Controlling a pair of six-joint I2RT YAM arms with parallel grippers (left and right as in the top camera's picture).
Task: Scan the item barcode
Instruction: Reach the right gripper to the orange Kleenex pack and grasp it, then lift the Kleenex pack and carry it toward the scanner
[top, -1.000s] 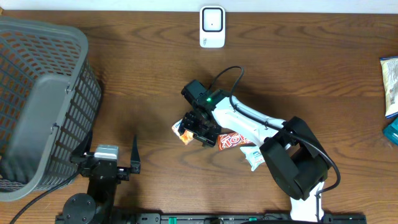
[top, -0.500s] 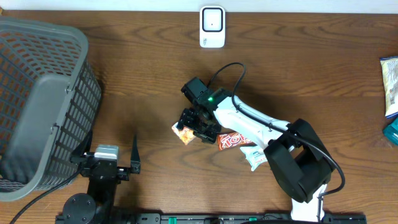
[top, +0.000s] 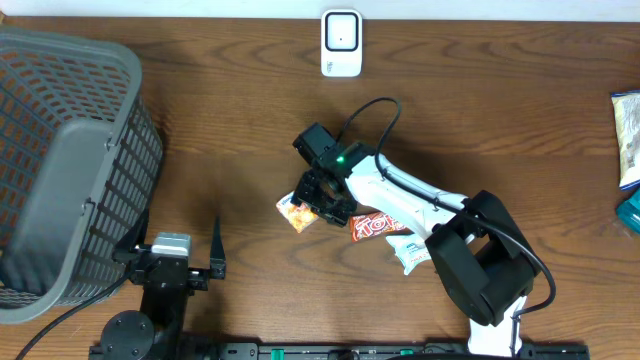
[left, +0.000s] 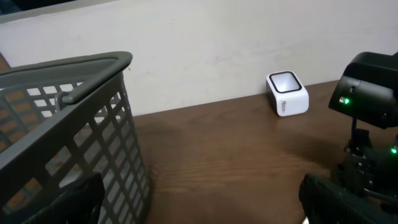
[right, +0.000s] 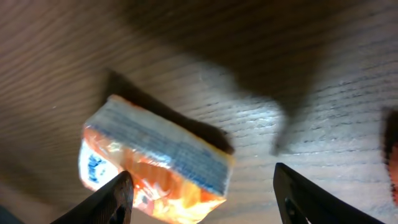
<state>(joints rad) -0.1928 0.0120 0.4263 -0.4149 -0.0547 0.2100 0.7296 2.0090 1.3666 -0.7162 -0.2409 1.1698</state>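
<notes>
A grey mesh basket (top: 60, 160) fills the left end of the wooden counter (top: 230, 110). Just beside its lower right corner sits the left tool (top: 173, 245), high above the counter with its two fingers spread wide apart and nothing between them. From the left wrist, the basket wall (left: 74, 124) stands close on the left.

Near the middle of the counter lies a small orange packet (top: 293, 212), flat on the wood and tilted. The right tool (top: 322, 200) is down over it. From the right wrist, the packet (right: 152, 162) sits toward the left finger (right: 115, 199), which overlaps its lower edge, while the right finger stands well clear of it. The jaws are apart and not clamped on the packet.

At the far edge of the counter, above the right arm, stands the white scanner (top: 341, 43), well apart from the packet. Under the right arm lie a red wrapper (top: 375, 226) and a white packet (top: 410, 255). More packets (top: 626, 135) lie at the right edge.
</notes>
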